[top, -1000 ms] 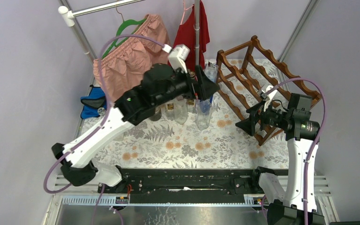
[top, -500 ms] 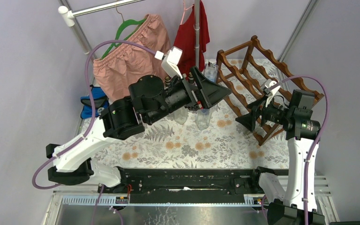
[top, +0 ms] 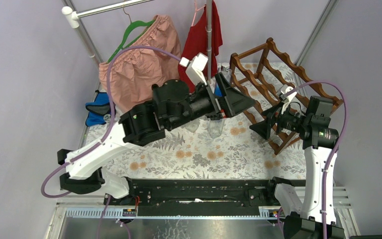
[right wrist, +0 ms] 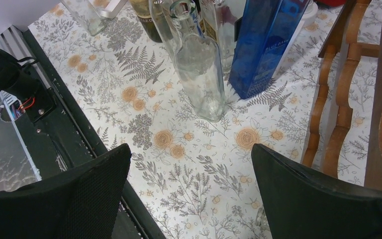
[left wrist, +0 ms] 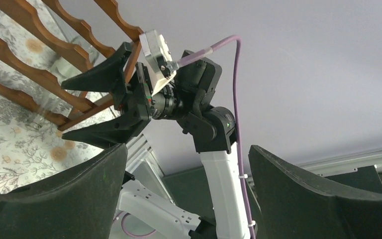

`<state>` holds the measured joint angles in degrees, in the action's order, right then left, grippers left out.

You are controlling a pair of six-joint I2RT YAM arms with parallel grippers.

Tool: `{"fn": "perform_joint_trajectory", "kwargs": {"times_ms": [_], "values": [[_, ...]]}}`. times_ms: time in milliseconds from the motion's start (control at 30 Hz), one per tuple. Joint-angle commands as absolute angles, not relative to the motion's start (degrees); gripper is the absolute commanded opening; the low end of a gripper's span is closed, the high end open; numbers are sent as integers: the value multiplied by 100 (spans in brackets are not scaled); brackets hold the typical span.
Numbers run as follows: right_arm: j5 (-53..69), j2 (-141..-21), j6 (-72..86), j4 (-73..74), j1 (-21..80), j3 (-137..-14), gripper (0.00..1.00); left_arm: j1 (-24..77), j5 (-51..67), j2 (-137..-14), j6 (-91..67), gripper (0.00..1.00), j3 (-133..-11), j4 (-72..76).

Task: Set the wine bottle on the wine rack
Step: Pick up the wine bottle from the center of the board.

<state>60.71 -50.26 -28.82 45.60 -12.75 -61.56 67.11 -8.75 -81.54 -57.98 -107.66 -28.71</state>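
Note:
The reddish-brown wine rack stands at the back right of the flowered cloth; it also shows in the left wrist view and the right wrist view. Several bottles stand upright left of it, among them a clear glass bottle and a blue bottle. My left gripper is open and empty, raised above the bottles and pointing right at my right gripper. My right gripper is open and empty, above the cloth in front of the rack.
A garment rail at the back holds pink shorts and a red garment beside a vertical pole. A blue object lies at the far left. A black rail runs along the near edge.
My left arm has lifted off the bottle group and swung its open gripper rightwards towards the rack. My right gripper has risen slightly and stays open.

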Motion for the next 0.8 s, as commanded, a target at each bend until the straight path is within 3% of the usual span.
{"fn": "perform_joint_trajectory", "kwargs": {"times_ms": [0,567,767], "values": [[6231,-4940,-2904,4437,-1283,-6100,99,6760,-426,-8385,-5915,99,-11063,-2516],[6207,-4904,-3014,4504,-1283,-6100,100,7390,342,-8822,-4974,99,-11667,-2098],[6147,-4905,-3014,4505,-1283,-6100,100,7409,47,-8394,-4779,99,-11101,-1521]]}}
